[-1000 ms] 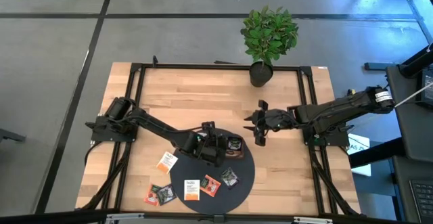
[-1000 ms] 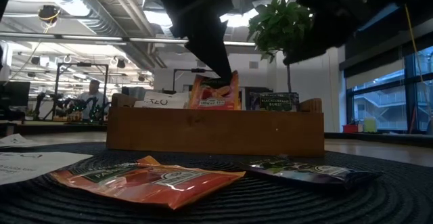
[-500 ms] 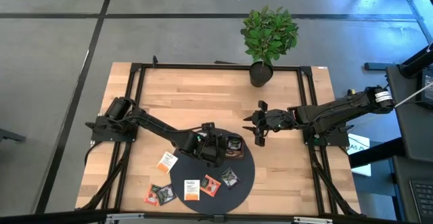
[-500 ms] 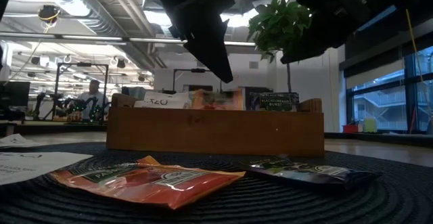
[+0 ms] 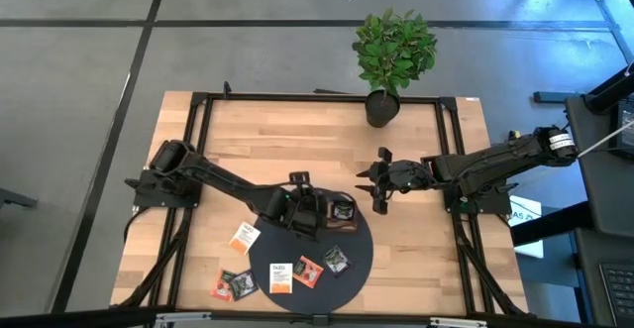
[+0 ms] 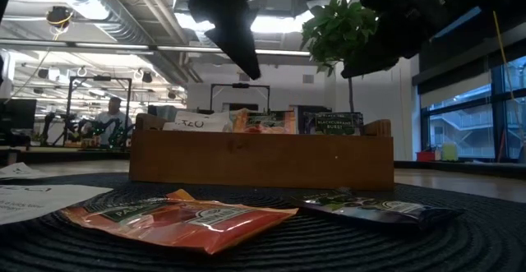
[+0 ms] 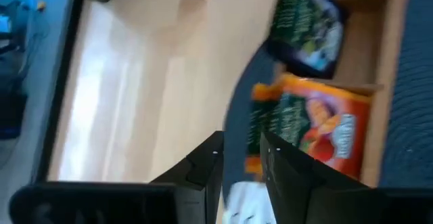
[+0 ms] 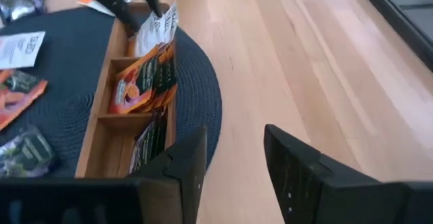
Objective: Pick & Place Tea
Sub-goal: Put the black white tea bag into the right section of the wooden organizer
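Observation:
The brown wooden tray point(image 5: 337, 212) stands on the far part of a round dark mat point(image 5: 355, 261). An orange tea sachet point(image 7: 318, 126) leans in the tray's middle compartment point(image 8: 139, 78), between a white sachet point(image 8: 157, 26) and a dark one point(image 7: 308, 24). My left gripper point(image 7: 241, 143) hangs open above the tray's middle, touching nothing. My right gripper point(image 5: 376, 184) waits open in the air at the mat's right rim. Loose sachets lie flat on the mat: a white one point(image 5: 281, 276), an orange one point(image 5: 308, 271) and a dark one point(image 5: 337, 260).
More sachets lie on the bare wood left of the mat: an orange-and-white one point(image 5: 243, 238), a red one point(image 5: 222, 287) and a dark one point(image 5: 244, 283). A potted plant point(image 5: 384, 100) stands at the table's far edge. Black frame rails point(image 5: 188, 130) run along the table's sides.
My left gripper has opened and let go of the orange sachet, then gone up away from the tray. The sachet, held upright above the tray a second ago, has dropped into the middle compartment and rests there.

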{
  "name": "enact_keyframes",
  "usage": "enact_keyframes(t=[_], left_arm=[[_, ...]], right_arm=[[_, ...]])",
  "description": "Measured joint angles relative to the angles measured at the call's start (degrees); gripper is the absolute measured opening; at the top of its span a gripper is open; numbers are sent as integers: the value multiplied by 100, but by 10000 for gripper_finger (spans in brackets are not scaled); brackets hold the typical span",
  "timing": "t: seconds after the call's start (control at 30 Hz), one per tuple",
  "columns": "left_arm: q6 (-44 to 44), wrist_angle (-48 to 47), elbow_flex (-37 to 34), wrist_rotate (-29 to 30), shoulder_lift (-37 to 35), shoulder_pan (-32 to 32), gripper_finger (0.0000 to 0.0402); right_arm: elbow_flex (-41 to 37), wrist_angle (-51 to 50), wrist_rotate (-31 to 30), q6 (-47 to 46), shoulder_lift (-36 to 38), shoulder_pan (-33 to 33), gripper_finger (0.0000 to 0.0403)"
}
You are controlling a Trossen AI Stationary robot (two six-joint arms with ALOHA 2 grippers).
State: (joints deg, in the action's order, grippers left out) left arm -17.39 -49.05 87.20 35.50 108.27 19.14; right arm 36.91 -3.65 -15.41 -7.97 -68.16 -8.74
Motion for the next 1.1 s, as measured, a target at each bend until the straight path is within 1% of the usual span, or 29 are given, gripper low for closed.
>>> enact_keyframes(t=[0.13, 0.27, 0.33, 0.43, 0.6, 0.67, 0.73, 0.93, 1.1], left_arm=[[-47, 246, -388, 26, -307, -70, 95], [-104, 951, -1044, -385, -642, -174, 95], [-316, 1209, -1410, -449, -877, -180, 95], [-720, 1649, -1956, -222, -1282, -171, 95], [-1259, 2156, -2692, 404, -1814, -118, 95], [-1425, 2186, -2826, 526, -1888, -114, 95], [-1445, 2148, -2881, 522, -1911, -114, 95], [-1442, 2165, -2884, 74, -1917, -125, 95], [-1442, 2189, -2884, 49, -1917, -91, 95]], right_arm=[[0, -31, -1, -249, 0, -1, 151], [0, 11, -1, -186, 0, -10, 151], [0, 103, -1, -91, 0, -10, 151], [0, 222, -1, -79, 0, -10, 151], [0, 267, -1, -79, 0, -10, 151], [0, 244, -1, -79, 0, -10, 151], [0, 214, 4, -132, 0, -10, 151], [0, 200, 43, -206, 0, -10, 151], [0, 185, 43, -201, 0, -10, 151]])
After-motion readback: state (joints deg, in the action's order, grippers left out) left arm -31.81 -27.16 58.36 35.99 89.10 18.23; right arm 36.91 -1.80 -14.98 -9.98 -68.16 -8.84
